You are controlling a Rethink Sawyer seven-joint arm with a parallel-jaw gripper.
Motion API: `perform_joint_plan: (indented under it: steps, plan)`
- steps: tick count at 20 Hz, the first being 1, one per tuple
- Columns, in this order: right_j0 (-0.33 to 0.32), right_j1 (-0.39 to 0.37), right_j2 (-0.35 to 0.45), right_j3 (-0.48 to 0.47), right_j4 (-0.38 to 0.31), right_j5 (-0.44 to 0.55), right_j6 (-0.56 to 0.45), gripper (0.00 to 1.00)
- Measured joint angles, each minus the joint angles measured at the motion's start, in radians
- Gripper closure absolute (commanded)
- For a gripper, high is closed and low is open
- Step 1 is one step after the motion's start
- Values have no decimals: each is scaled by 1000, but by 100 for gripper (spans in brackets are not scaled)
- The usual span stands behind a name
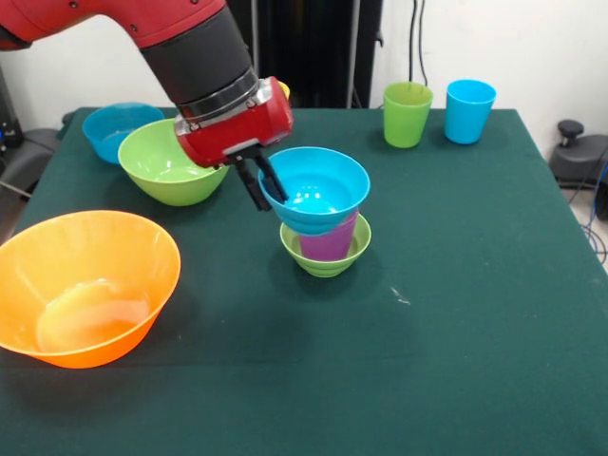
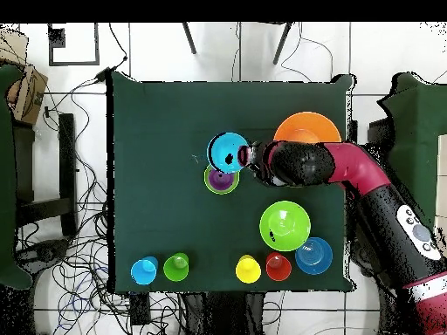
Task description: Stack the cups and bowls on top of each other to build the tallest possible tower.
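Note:
My gripper point(image 1: 262, 182) is shut on the near-left rim of the small blue bowl point(image 1: 318, 188), one finger inside and one outside. The bowl is held slightly tilted in the air, nearer the front camera than the purple cup point(image 1: 331, 240), which stands inside the small green bowl point(image 1: 326, 259) at mid-table. In the overhead view the gripper point(image 2: 248, 158) meets the blue bowl point(image 2: 227, 151) beside the green bowl point(image 2: 209, 181). The green cup point(image 1: 407, 114) and light blue cup point(image 1: 470, 110) stand at the far right.
The very large orange bowl point(image 1: 85, 285) sits at the near left. The medium green bowl point(image 1: 169, 163) and medium blue bowl point(image 1: 116, 129) are at the far left under the arm. The yellow cup point(image 2: 248, 269) and red cup point(image 2: 278, 267) stand by the far edge.

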Motion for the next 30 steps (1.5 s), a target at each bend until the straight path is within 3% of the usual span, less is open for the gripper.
perform_joint_plan:
  steps: [18, 30]
  plan:
    - [-48, 3, 9, 143, 16, 1, 0, 100]
    - [-47, 41, 9, 154, 16, 1, 0, 100]
